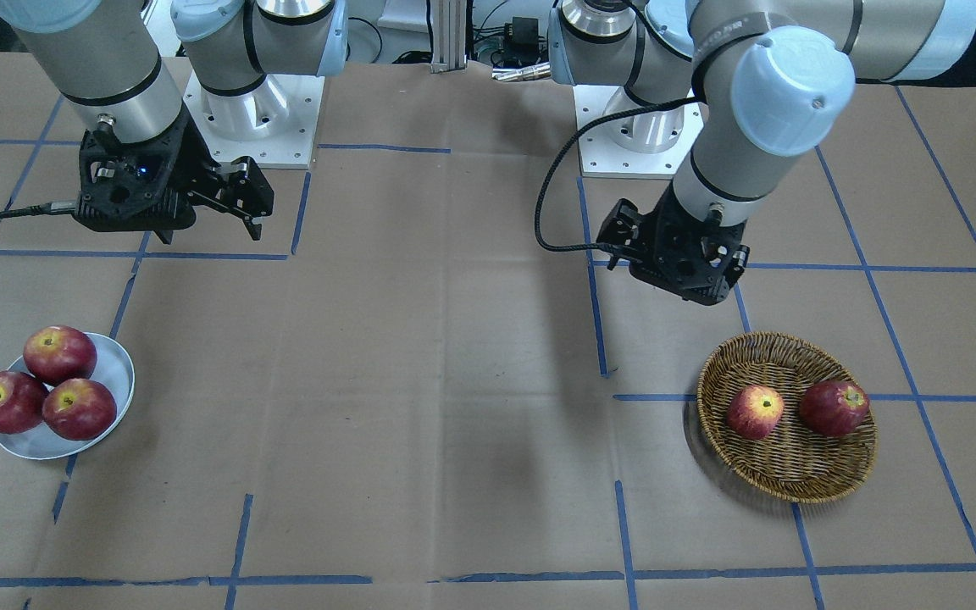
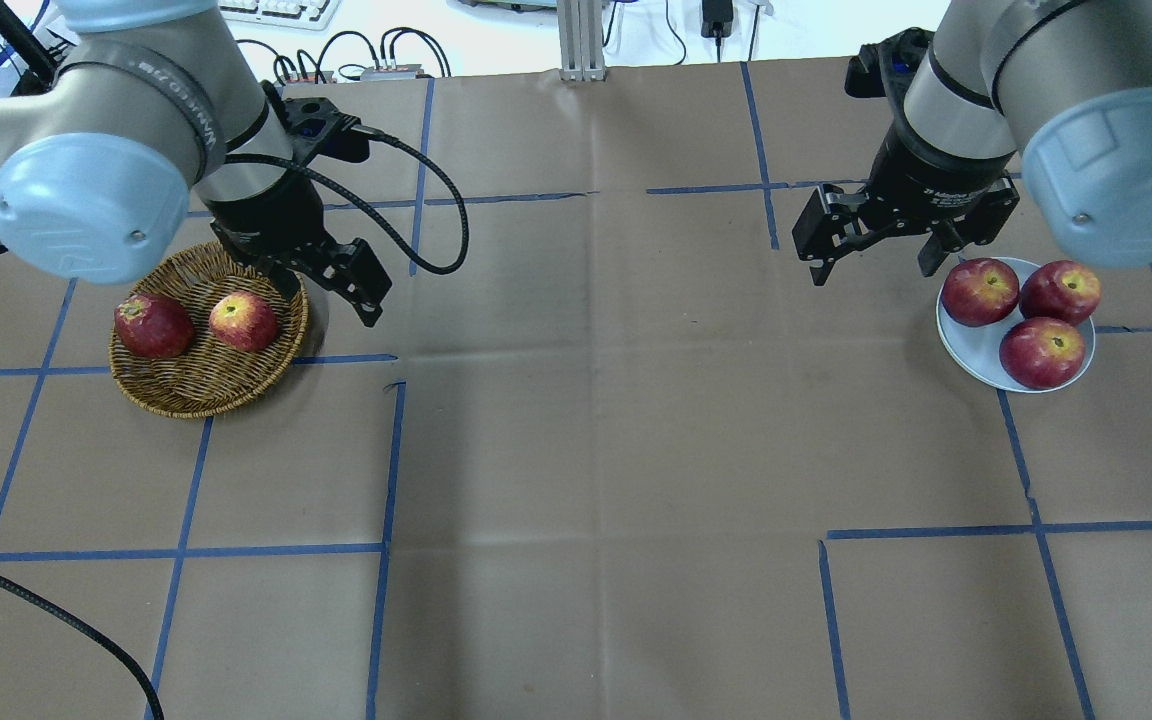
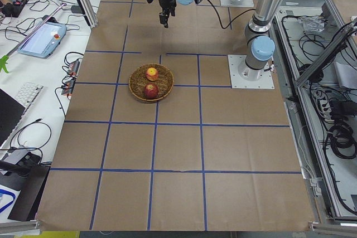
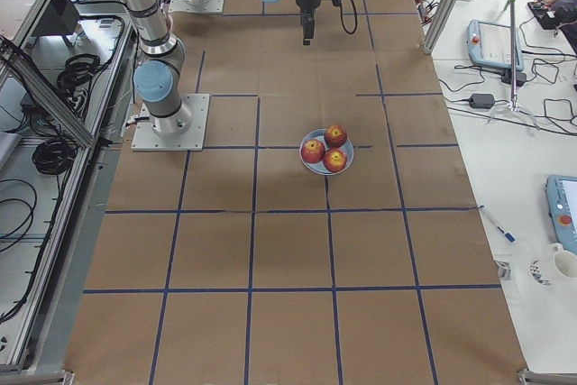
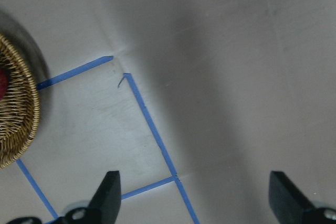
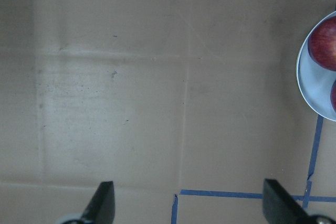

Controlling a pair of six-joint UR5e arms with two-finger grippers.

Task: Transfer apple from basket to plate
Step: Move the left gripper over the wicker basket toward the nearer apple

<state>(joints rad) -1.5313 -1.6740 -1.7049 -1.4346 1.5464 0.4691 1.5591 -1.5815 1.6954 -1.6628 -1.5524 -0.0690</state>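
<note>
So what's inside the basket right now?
Two apples: the yellow-streaked apple and a darker red apple, apart, in the basket. Overhead, the left arm covers part of its rim.

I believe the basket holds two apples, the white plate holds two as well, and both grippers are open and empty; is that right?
Not quite: the plate holds three apples, not two, as the overhead view shows. The basket does hold two, and the left gripper and right gripper are open and empty.

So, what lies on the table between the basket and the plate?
Nothing stands there: the overhead view shows only bare brown paper with blue tape lines between the basket and the plate.
</note>
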